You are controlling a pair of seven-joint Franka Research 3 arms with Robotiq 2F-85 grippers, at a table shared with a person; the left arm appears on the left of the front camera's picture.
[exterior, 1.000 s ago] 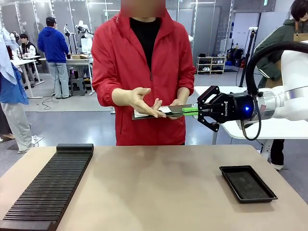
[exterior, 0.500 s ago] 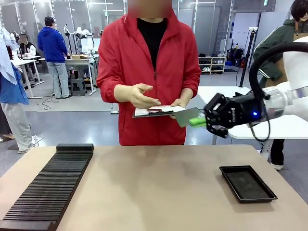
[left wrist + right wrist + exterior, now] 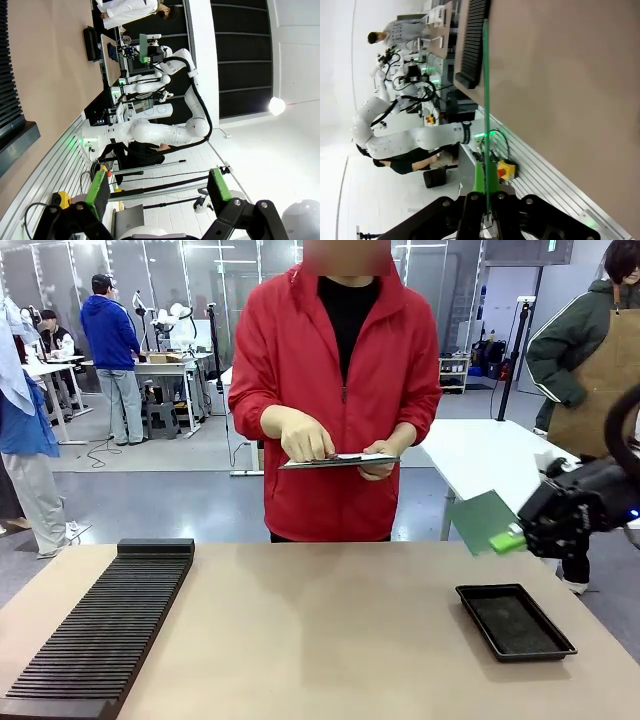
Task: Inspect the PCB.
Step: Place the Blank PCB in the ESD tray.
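Table [image 3: 330,640] spans the near ground, a ridged black rack [image 3: 100,635] at its left and a shallow black tray [image 3: 515,621] at its right. Above the tray's far side the right gripper [image 3: 512,540] is clamped on one corner of the PCB [image 3: 482,521], held tilted in the air. Lowering should be slow and level, the board squared over the tray. Left gripper [image 3: 157,192] hangs spread and empty.
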